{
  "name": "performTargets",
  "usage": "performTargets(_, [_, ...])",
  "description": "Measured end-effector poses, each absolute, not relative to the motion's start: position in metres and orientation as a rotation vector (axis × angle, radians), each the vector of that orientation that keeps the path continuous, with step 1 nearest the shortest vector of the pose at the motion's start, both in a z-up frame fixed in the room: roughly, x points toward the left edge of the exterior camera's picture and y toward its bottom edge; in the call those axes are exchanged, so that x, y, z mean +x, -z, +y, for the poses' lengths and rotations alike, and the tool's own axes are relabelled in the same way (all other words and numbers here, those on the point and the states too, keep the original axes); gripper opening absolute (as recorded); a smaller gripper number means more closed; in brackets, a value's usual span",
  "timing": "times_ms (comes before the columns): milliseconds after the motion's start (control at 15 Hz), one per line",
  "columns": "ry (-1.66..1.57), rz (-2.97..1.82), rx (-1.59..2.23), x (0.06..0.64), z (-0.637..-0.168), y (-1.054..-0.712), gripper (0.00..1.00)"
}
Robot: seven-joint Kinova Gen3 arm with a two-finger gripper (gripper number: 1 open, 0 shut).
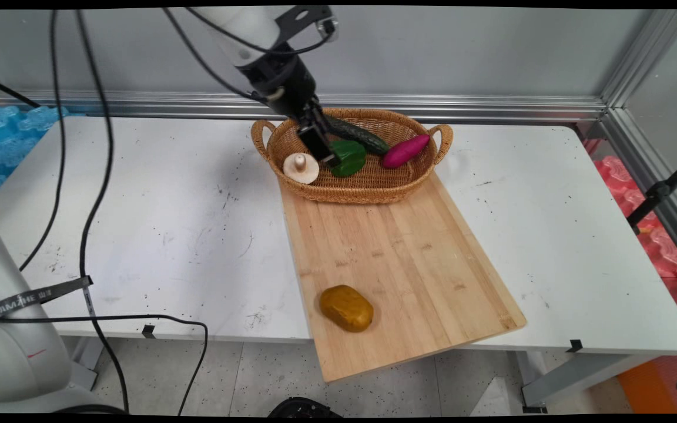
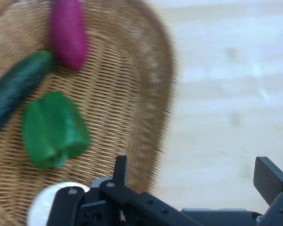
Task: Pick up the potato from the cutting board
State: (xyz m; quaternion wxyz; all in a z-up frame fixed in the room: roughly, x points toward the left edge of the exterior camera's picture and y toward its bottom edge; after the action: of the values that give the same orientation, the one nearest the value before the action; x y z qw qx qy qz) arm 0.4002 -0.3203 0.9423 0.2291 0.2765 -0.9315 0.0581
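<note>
My gripper (image 1: 325,154) hangs over the left half of a wicker basket (image 1: 368,192), between a white mushroom (image 1: 301,167) and a green pepper (image 1: 347,157). It is open with nothing between its fingers (image 2: 120,170). A dark cucumber (image 1: 359,135) and a purple sweet potato (image 1: 406,150) lie further back in the basket. The hand view shows the pepper (image 2: 54,132), cucumber (image 2: 14,92), sweet potato (image 2: 68,33) and the mushroom's edge (image 2: 49,203) to the left of the gripper (image 2: 194,174), which sits above the basket's rim (image 2: 151,94).
A wooden cutting board (image 1: 409,264) runs from the basket to the table's near edge and overhangs it. A brown potato (image 1: 347,308) lies on its near left part. Black cables (image 1: 89,223) hang over the table's left side.
</note>
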Motion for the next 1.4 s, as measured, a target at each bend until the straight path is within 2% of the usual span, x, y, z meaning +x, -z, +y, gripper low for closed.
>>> performTargets(333, [-0.059, -2.637, 0.494, 0.407, -0.282, -0.96, 1.0])
performTargets(733, [0.05, -2.673, 0.232, 0.411, -0.248, -0.965, 1.0])
performTargets(1067, [0.076, -2.685, 0.096, 0.407, -0.239, -0.955, 1.0])
performTargets(1400, [0.073, -2.69, 0.06, 0.39, -0.234, -0.928, 1.0])
